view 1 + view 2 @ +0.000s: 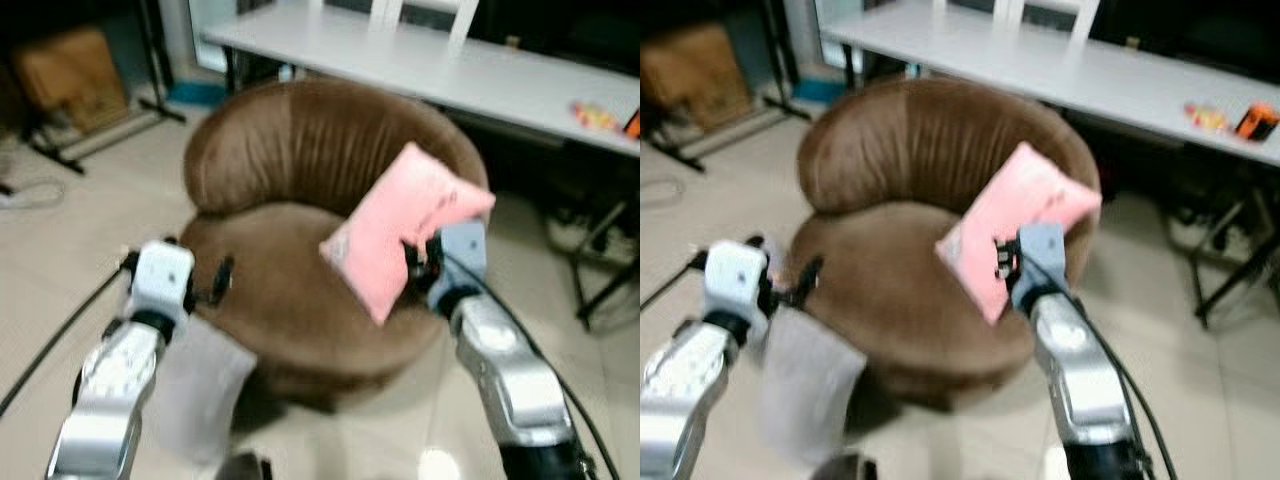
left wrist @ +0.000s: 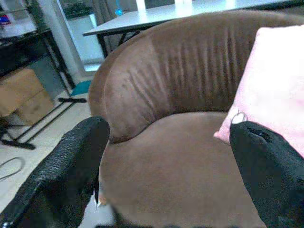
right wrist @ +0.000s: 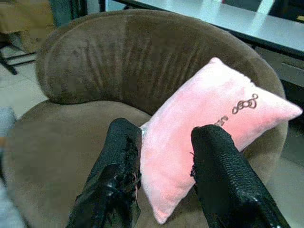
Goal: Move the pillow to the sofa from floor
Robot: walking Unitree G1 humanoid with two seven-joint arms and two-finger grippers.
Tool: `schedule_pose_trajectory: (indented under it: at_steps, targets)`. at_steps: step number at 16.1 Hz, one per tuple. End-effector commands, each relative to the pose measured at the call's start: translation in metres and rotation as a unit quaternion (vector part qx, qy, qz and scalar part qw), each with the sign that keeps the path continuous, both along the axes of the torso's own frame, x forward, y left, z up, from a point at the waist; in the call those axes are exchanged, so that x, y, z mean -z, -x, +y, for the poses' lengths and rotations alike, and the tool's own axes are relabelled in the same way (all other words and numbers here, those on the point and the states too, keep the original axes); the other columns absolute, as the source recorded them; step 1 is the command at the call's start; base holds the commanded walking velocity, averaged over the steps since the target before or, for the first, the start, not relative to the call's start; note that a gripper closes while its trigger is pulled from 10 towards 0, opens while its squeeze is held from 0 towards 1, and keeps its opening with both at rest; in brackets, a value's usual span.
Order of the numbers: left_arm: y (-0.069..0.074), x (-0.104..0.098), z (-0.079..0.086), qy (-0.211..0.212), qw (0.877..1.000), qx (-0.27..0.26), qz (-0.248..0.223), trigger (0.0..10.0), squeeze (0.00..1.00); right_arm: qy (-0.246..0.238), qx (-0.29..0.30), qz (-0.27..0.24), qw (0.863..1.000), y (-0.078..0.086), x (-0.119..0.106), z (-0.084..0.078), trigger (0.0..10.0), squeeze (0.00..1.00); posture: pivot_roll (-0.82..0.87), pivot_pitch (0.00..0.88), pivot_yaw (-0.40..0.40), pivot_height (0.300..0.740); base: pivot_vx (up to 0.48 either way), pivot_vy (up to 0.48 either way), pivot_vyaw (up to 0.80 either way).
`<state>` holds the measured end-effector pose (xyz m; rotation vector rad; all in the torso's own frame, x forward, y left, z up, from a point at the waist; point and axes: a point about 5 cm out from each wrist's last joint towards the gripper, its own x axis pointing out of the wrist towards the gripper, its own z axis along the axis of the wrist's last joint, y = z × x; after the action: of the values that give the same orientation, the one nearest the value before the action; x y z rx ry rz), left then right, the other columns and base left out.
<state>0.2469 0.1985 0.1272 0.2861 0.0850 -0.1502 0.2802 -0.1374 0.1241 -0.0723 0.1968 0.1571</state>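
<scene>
A pink pillow leans tilted on the right side of the round brown sofa, its top against the backrest. My right gripper sits at the pillow's lower right edge. In the right wrist view its two black fingers stand apart in front of the pillow's face, open. My left gripper hovers at the sofa's front left edge, open, with nothing between its fingers.
A grey cushion-like thing leans against the sofa's front left on the tiled floor. A long white table stands behind the sofa. A cardboard box sits far left, and black stand legs are on the right.
</scene>
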Motion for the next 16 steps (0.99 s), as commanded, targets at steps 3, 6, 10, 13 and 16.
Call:
schedule_pose_trajectory:
  at_steps: [3, 6, 10, 13, 16]
  targets:
    - [-0.004, -0.004, -0.0058, 0.003, 1.0, -0.004, -0.015, 10.0, 0.0, -0.006, 0.0, -0.007, 1.0, -0.0009, -0.0037, -0.0041, 10.0, 0.0, -0.01, 0.0, -0.046, 0.74, 0.0, 0.0, 0.8]
    - [-0.0077, -0.0079, -0.0034, 0.009, 0.999, -0.021, -0.029, 10.0, 0.0, -0.006, -0.02, -0.007, 1.0, 0.001, -0.0051, 0.0012, 10.0, 0.0, -0.01, 0.0, -0.043, 0.74, 0.0, 0.0, 0.8]
    - [-0.0089, -0.0088, -0.0038, 0.02, 0.999, -0.015, -0.03, 10.0, 0.0, -0.015, -0.023, -0.003, 1.0, 0.0002, -0.0046, 0.0013, 10.0, 0.0, -0.02, 0.0, -0.041, 0.74, 0.066, 0.0, 0.8]
    - [-0.0085, -0.0075, -0.0048, 0.016, 0.999, -0.011, -0.029, 10.0, 0.0, -0.021, -0.018, 0.004, 1.0, 0.0008, -0.0018, 0.0004, 10.0, 0.0, -0.01, 0.0, -0.046, 0.74, 0.28, 0.0, 0.8]
    - [-0.008, -0.0071, -0.003, 0.013, 0.999, -0.014, -0.028, 10.0, 0.0, -0.041, -0.003, -0.02, 0.999, -0.002, -0.01, -0.0025, 10.0, 0.0, -0.01, 0.0, -0.051, 0.74, 0.284, 0.0, 0.27]
